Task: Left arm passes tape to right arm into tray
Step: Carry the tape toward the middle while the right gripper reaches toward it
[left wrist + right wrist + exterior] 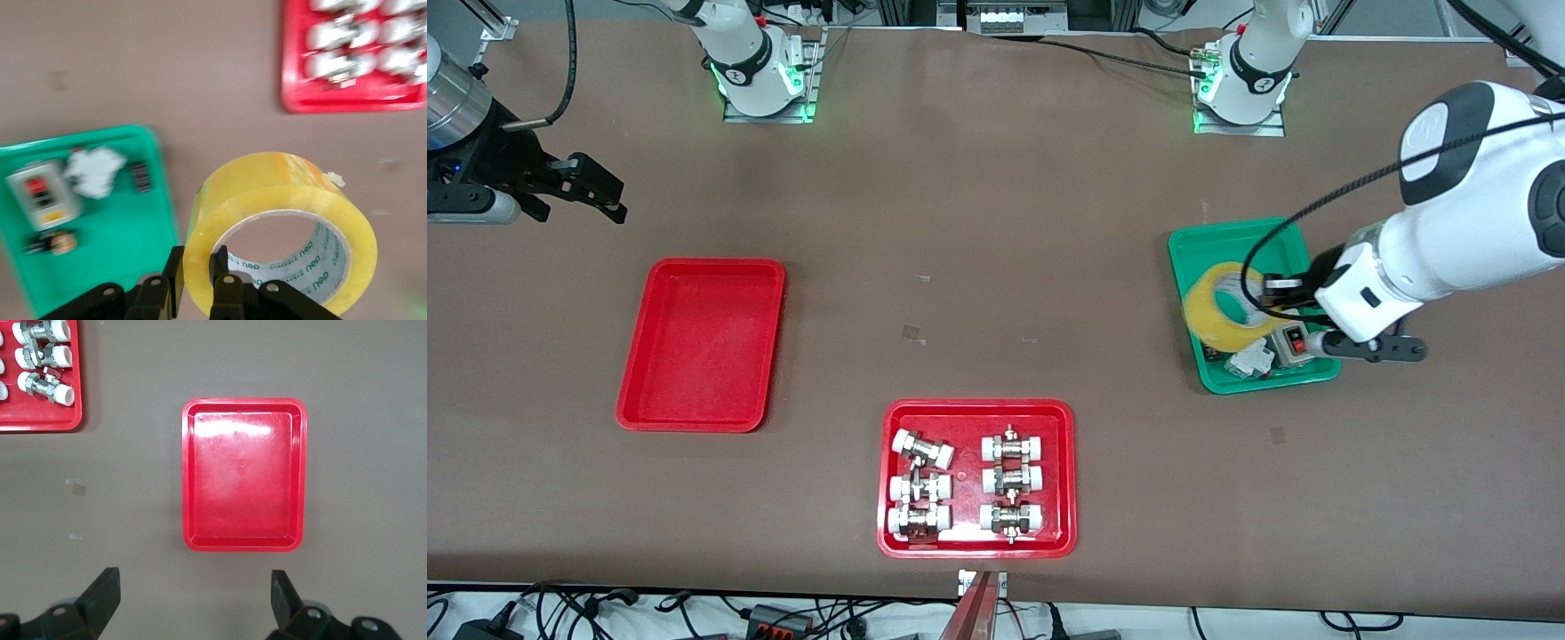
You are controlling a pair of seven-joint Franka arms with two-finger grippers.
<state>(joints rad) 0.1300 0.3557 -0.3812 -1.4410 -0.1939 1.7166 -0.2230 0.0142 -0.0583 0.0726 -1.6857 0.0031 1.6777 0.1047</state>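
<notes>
My left gripper (1272, 293) is shut on the wall of the yellow tape roll (1221, 305) and holds it in the air over the green tray (1193, 244). In the left wrist view one finger is inside the roll (280, 200) and one outside, gripper (197, 267). My right gripper (600, 191) is open and empty, up in the air at the right arm's end of the table. The plain red tray (703, 342) lies empty on the table; it also shows in the right wrist view (243, 473), past the open fingers of the gripper (193, 587).
A second red tray (976, 409) with several white-capped metal fittings lies near the table's front edge. The green tray holds a switch box (41, 195), a white clump and small dark parts.
</notes>
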